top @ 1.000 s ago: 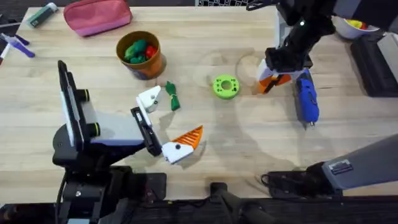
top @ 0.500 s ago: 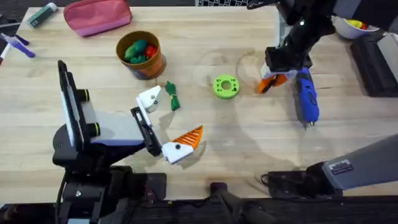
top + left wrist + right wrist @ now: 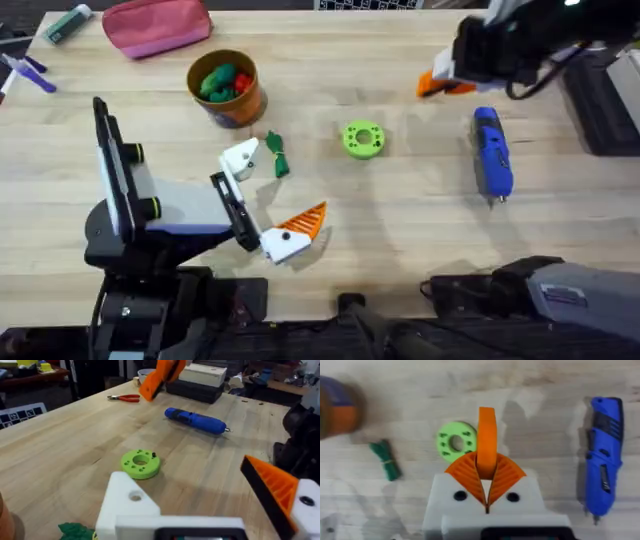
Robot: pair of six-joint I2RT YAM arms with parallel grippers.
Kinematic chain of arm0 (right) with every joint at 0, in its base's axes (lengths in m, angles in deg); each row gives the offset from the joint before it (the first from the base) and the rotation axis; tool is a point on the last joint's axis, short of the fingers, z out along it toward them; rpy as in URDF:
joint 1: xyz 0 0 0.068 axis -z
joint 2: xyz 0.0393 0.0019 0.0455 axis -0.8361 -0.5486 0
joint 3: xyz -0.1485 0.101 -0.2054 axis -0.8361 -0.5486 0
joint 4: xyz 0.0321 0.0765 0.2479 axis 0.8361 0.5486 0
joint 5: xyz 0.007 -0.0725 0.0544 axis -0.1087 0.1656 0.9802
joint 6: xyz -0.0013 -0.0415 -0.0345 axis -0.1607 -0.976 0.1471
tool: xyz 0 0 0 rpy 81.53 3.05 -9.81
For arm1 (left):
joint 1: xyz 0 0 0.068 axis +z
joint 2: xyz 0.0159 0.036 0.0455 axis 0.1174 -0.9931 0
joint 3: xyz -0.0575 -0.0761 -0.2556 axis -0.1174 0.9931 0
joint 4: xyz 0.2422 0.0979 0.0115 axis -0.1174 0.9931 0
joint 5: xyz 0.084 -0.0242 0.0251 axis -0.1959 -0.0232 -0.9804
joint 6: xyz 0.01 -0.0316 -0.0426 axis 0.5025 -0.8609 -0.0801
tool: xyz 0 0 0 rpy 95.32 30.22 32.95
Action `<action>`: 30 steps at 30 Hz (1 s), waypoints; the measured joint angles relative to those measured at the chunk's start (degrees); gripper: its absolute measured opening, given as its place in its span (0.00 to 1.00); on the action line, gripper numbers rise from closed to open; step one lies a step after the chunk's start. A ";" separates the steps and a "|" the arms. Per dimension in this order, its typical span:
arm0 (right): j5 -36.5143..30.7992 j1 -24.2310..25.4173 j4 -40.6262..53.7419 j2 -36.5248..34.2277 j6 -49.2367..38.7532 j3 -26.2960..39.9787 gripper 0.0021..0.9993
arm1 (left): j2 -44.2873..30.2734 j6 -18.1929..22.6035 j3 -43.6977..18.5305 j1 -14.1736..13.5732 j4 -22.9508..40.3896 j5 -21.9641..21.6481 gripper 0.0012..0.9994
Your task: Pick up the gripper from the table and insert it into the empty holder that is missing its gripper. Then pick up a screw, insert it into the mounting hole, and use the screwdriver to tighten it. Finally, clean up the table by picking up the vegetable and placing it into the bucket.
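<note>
The gripper (image 3: 487, 442), clamped between the right hand's (image 3: 487, 480) pads, has risen off the tabletop (image 3: 400, 230), now above and beyond the screwdriver (image 3: 491, 152). Pickup looks done; the empty holder (image 3: 241, 158) on the left hand (image 3: 265, 200), which grips nothing, awaits.

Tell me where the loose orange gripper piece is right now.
The gripper is clamped in the right gripper, lifted above the table at the far right of the overhead view, beyond the screwdriver.
</note>
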 joint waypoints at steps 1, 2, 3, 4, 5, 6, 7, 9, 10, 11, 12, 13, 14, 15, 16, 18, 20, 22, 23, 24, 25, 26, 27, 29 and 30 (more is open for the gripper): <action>0.18 -0.43 -0.76 1.46 0.90 -0.21 0.01 | 0.00 0.00 0.00 0.00 0.00 0.00 0.99; 0.57 -0.94 -2.00 3.23 1.99 -0.79 0.01 | 0.00 0.00 0.00 0.00 0.00 0.02 0.99; 1.04 -1.28 -3.27 4.77 2.76 -1.70 0.01 | 0.00 0.00 0.00 0.00 0.00 0.01 0.99; 1.77 -1.57 -4.68 6.32 3.47 -2.86 0.01 | 0.00 0.00 0.00 0.00 0.00 0.00 0.99; 2.86 -1.65 -6.61 7.97 4.09 -4.48 0.01 | 0.00 0.00 0.00 0.00 0.00 0.00 0.99; 3.99 -1.67 -9.04 9.61 4.72 -6.46 0.01 | -0.01 0.00 0.00 0.00 0.00 0.01 0.99; 5.05 -1.67 -11.42 11.08 5.45 -8.52 0.01 | 0.00 0.00 0.00 0.00 0.00 0.02 0.99; 7.05 -1.56 -16.96 13.97 7.03 -13.32 0.01 | 0.00 0.00 0.00 0.00 0.00 0.02 0.99; 8.00 -1.55 -19.78 15.37 7.73 -15.81 0.01 | 0.00 0.00 0.00 0.00 0.00 0.01 0.99; 9.01 -1.52 -22.70 16.70 8.55 -18.29 0.01 | 0.00 0.00 0.00 0.00 0.00 0.02 0.99; 10.18 -1.52 -25.90 18.07 9.47 -21.03 0.01 | 0.00 0.00 0.00 0.00 0.00 0.02 0.99; 11.38 -1.52 -29.22 19.22 10.41 -23.52 0.01 | 0.00 0.00 0.00 0.00 0.01 0.02 0.99; 12.77 -1.46 -33.08 20.30 11.63 -26.18 0.01 | 0.00 0.00 0.00 0.00 0.00 0.02 0.99; 14.04 -1.45 -36.36 21.13 12.72 -28.45 0.01 | 0.00 0.00 0.00 0.00 0.00 0.02 0.99; 18.98 -1.22 -46.16 22.47 16.15 -34.76 0.01 | 0.00 0.00 0.00 0.00 0.00 0.04 0.99; 22.36 -1.05 -52.49 22.46 18.15 -38.40 0.01 | 0.00 0.00 0.00 0.00 0.00 0.04 0.99; 25.04 -0.93 -58.14 22.33 19.87 -41.54 0.01 | 0.00 0.00 0.00 0.00 0.00 0.04 0.99; 27.15 -0.91 -63.93 21.92 21.84 -44.30 0.01 | 0.00 0.00 0.00 0.00 0.01 0.04 0.99; 28.19 -0.86 -66.85 21.55 22.81 -45.63 0.01 | 0.00 0.00 0.00 0.00 0.00 0.04 0.99; 29.23 -0.86 -69.77 21.09 24.02 -46.85 0.01 | 0.00 0.00 0.00 0.00 0.01 0.04 0.99; 30.29 -0.82 -72.64 20.51 25.14 -48.07 0.01 | 0.00 0.00 0.00 0.00 0.01 0.05 0.99; 31.56 -0.82 -75.56 19.77 26.37 -49.33 0.01 | 0.00 0.00 0.00 0.00 0.02 0.06 0.99; 32.65 -0.82 -77.68 19.02 27.32 -50.21 0.01 | 0.00 0.00 0.00 0.00 0.02 0.07 0.99; 35.52 -0.82 -81.65 17.08 29.18 -51.84 0.01 | 0.00 0.00 0.00 0.00 0.00 0.09 0.99; 36.90 -0.82 -82.49 16.16 29.68 -52.23 0.01 | 0.00 0.00 0.00 0.00 0.02 0.09 0.99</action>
